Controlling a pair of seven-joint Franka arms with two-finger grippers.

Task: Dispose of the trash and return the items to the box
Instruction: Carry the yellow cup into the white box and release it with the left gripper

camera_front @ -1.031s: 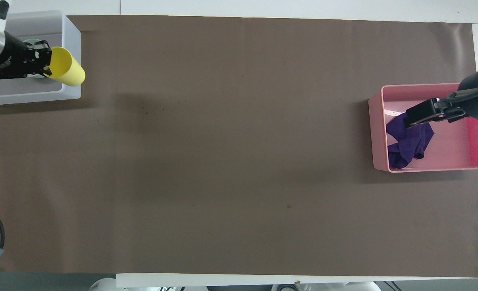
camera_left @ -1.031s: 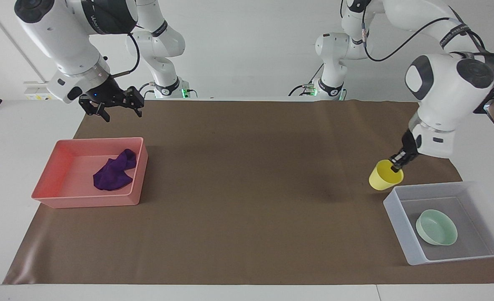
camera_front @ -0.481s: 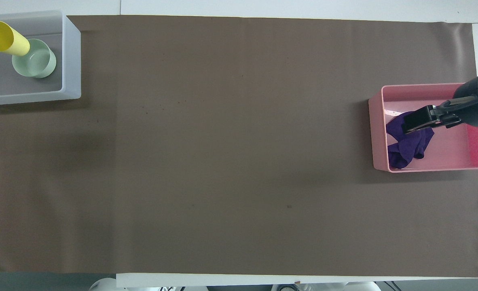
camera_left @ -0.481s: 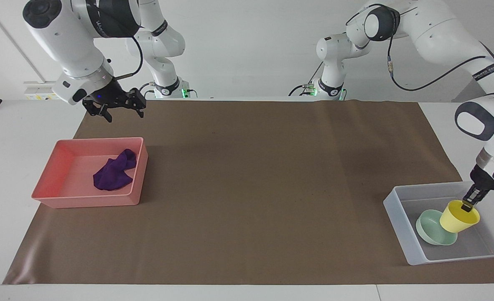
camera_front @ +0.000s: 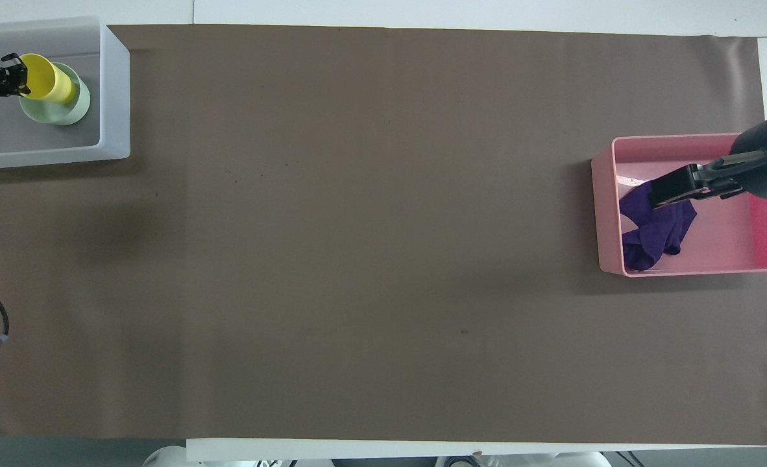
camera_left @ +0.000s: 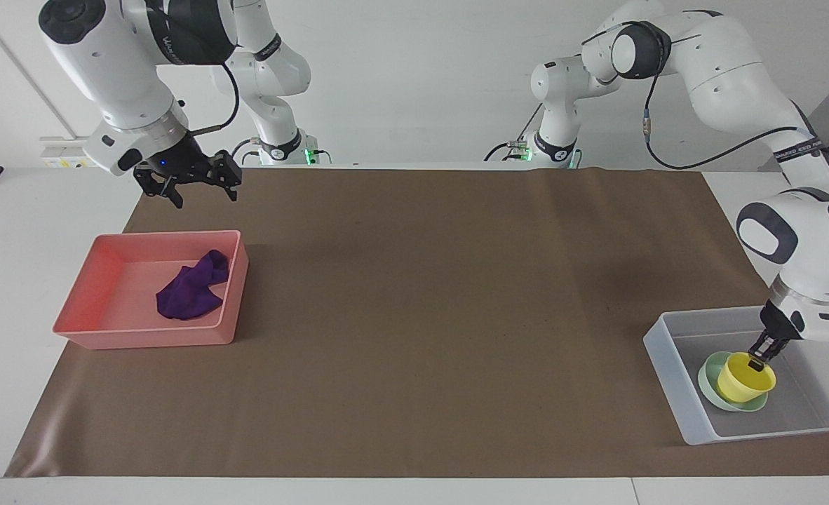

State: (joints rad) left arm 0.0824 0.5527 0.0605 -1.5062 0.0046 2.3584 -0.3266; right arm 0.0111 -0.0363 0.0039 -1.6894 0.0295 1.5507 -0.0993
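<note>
My left gripper (camera_left: pixel 759 362) is shut on the rim of the yellow cup (camera_left: pixel 743 379) and holds it upright in the mint-green bowl (camera_left: pixel 708 379), inside the translucent white box (camera_left: pixel 667 365) at the left arm's end of the table. In the overhead view the left gripper (camera_front: pixel 15 72), cup (camera_front: pixel 49 79), bowl (camera_front: pixel 73 111) and box (camera_front: pixel 115 91) show too. The purple cloth (camera_left: pixel 189 292) lies in the pink tray (camera_left: pixel 141 337). My right gripper (camera_left: pixel 204 195) is open and empty, raised over the tray.
A brown mat (camera_left: pixel 414 315) covers the table between the tray and the box. In the overhead view the raised right gripper (camera_front: pixel 666 191) covers part of the cloth (camera_front: pixel 649 241) in the pink tray (camera_front: pixel 605 214).
My left gripper carried the yellow cup from over the mat beside the box into the box and lowered it into the green bowl. The right gripper barely moved.
</note>
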